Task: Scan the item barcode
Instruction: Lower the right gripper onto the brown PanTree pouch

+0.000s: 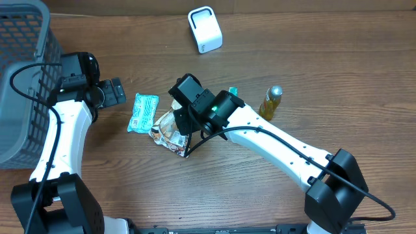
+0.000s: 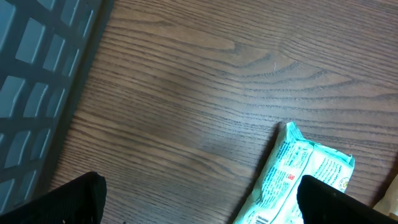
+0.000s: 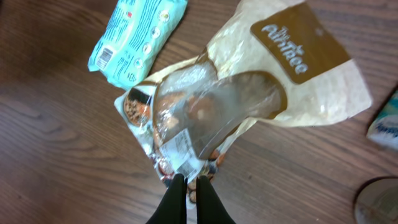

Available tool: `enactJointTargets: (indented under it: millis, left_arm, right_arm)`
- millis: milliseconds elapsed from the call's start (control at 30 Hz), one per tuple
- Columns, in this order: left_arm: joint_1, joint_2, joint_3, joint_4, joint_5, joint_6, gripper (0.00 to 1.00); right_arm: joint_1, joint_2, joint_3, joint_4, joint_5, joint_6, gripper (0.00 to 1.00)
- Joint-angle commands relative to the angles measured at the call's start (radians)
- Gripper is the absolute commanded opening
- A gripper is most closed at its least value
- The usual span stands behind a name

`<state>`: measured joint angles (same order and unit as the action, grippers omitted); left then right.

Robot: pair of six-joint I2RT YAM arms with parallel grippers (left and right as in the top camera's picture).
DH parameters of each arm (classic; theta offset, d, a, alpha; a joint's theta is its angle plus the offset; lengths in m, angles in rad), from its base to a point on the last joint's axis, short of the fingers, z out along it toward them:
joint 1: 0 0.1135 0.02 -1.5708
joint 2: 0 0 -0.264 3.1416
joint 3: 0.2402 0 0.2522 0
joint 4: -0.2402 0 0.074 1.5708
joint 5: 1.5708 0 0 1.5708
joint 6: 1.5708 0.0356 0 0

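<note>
The item below my right gripper is a clear-windowed snack bag [image 3: 249, 93] of nuts with a brown label, lying mid-table [image 1: 168, 130]. My right gripper [image 3: 189, 183] is shut above the bag's near edge, just below a small white barcode sticker [image 3: 180, 146]; from overhead it [image 1: 182, 128] covers part of the bag. A white scanner [image 1: 205, 29] stands at the far edge. My left gripper [image 2: 205, 211] is open above bare wood, its right finger [image 2: 339, 202] over the corner of a teal packet [image 2: 298, 174]. In the overhead view it [image 1: 117, 91] sits left of that packet [image 1: 143, 112].
A grey mesh basket [image 1: 23, 71] fills the far left. A small yellow bottle with a silver cap [image 1: 271, 102] stands right of the right gripper. The teal packet [image 3: 134, 37] lies just left of the bag. A blue-white wrapper [image 3: 387, 121] peeks in at the right edge.
</note>
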<state>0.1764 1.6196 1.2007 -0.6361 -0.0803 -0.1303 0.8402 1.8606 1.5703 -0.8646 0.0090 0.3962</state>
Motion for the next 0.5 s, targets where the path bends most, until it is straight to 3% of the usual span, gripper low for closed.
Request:
enactJointTargets:
  millis: [0, 467]
  left_arm:
    - [-0.006, -0.015, 0.023, 0.001, -0.005, 0.011, 1.0]
    - [-0.006, -0.015, 0.023, 0.001, -0.005, 0.011, 0.99]
  right_arm:
    - [0.001, 0.005, -0.001, 0.012, 0.035, 0.0, 0.04]
    - [0.0, 0.009, -0.002, 0.023, 0.107, 0.001, 0.04]
